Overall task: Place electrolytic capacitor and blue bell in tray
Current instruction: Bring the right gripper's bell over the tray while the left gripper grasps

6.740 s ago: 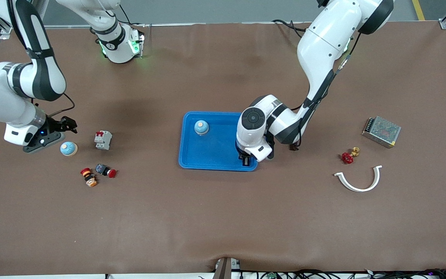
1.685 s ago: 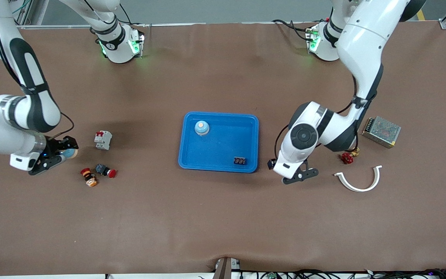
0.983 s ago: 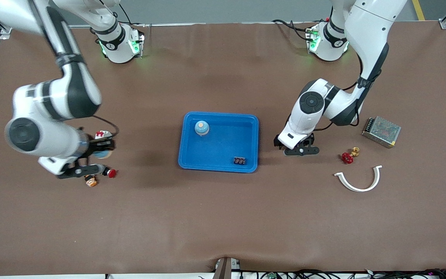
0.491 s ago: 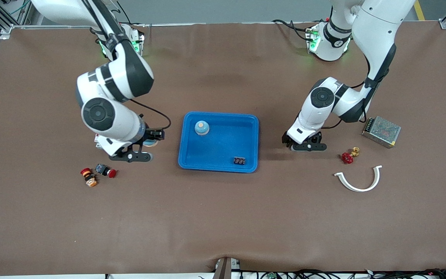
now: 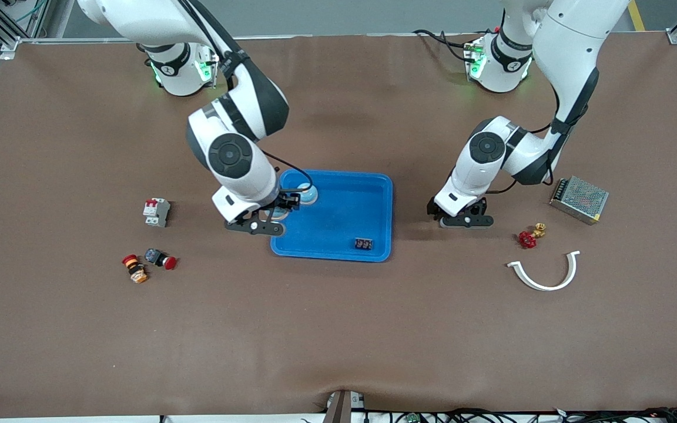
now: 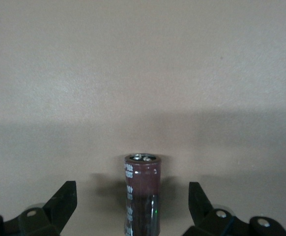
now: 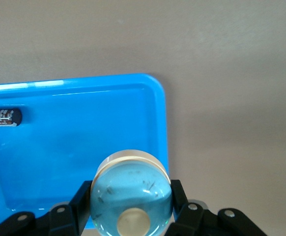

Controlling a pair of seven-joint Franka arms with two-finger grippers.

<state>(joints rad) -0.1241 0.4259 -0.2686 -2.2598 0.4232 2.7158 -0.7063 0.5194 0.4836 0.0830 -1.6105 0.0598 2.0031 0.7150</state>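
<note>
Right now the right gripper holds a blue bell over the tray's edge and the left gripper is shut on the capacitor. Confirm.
No: the left wrist view shows the left gripper open, the capacitor lying untouched between its fingers. The rest is right.

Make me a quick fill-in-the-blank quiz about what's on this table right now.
The right end effector is shut on a blue ____.
A lying capacitor rests in the blue ____.
The left end effector is ____, straddling a lying capacitor.
Missing: bell, tray, open.
</note>
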